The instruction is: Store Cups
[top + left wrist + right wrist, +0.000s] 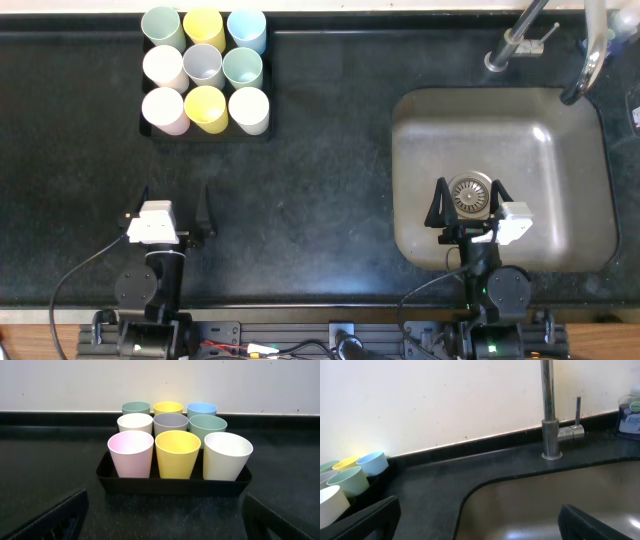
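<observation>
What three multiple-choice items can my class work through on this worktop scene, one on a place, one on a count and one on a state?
1. Where does the tray stand?
A. On the worktop, left of the sink
B. Inside the sink
C. Between the two arm bases

2. How many cups stand in the tray?
A. Six
B. Twelve
C. Nine

3. How is the left gripper?
A. Shut on a cup
B. Open and empty
C. Shut and empty

Answers:
1 A: the top view shows the tray on the dark worktop, well to the left of the basin.
2 C: the cups fill three rows of three.
3 B: its fingers stand apart with nothing between them, short of the tray.
</observation>
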